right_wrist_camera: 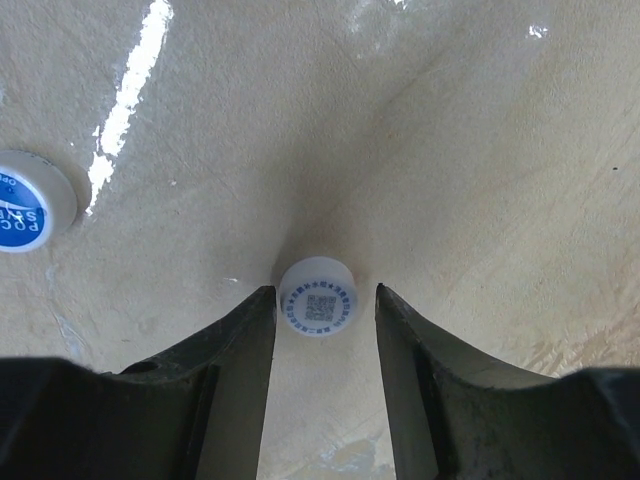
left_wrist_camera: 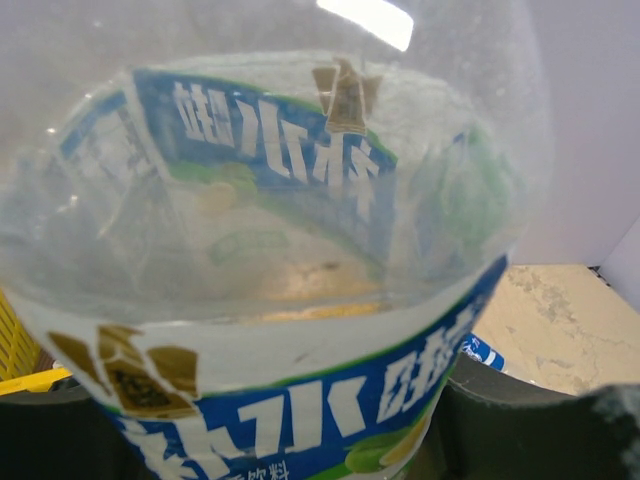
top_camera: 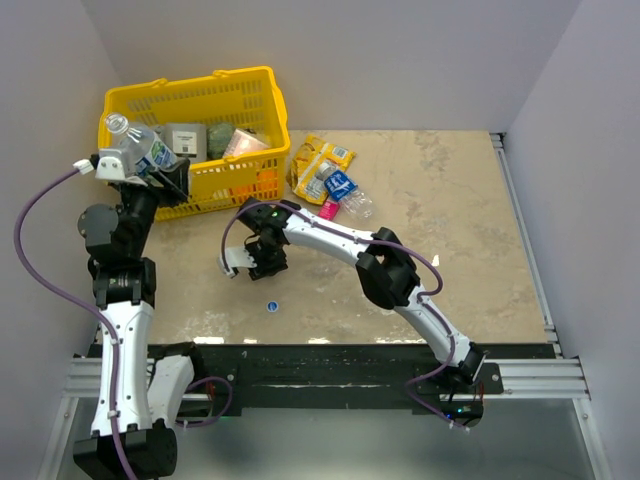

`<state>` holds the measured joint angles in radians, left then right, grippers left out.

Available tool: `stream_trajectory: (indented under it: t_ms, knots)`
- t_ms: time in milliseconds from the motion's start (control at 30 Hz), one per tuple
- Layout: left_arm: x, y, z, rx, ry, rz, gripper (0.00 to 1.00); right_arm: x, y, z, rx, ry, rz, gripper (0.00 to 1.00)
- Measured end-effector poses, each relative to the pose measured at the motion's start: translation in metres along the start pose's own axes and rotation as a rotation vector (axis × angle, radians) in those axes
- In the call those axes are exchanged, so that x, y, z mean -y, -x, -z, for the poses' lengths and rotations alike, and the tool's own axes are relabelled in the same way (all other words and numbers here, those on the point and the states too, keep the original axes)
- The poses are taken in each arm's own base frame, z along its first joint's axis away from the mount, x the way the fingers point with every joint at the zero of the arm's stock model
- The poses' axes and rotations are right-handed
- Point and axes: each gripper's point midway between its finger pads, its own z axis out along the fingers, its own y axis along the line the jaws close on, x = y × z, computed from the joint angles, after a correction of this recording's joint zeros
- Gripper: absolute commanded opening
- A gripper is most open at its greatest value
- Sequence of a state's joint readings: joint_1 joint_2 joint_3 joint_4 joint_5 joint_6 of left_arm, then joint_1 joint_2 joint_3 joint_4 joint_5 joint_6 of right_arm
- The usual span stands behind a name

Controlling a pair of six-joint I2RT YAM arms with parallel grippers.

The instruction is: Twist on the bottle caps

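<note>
From above, the left gripper (top_camera: 152, 165) clasps a tilted blue-labelled bottle (top_camera: 143, 149) beside the yellow basket (top_camera: 232, 74), well apart from the low right gripper (top_camera: 252, 262); its wrist view is filled by that bottle (left_wrist_camera: 300, 300); the right wrist shows narrowly parted jaws straddling the whitish cap (right_wrist_camera: 318, 310).

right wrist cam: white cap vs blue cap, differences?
Top: the white cap carries a square code print; the blue cap has a blue face with white lettering. Place: the white cap sits between the jaws of the open right gripper; the blue cap lies outside them, cut by the frame edge. Both lie flat on the table, print up.
</note>
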<state>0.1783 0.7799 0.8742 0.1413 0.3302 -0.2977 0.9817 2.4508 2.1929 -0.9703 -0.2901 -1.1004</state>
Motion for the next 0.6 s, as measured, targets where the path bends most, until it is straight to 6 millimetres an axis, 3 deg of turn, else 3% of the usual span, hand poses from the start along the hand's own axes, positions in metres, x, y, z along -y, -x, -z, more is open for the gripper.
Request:
stream_trajectory:
  t_ms: [600]
  knots:
    - [0.001, -0.012, 0.0, -0.028, -0.014, 0.015, 0.0, -0.001, -0.003, -0.001, -0.012, 0.0, -0.014, 0.39]
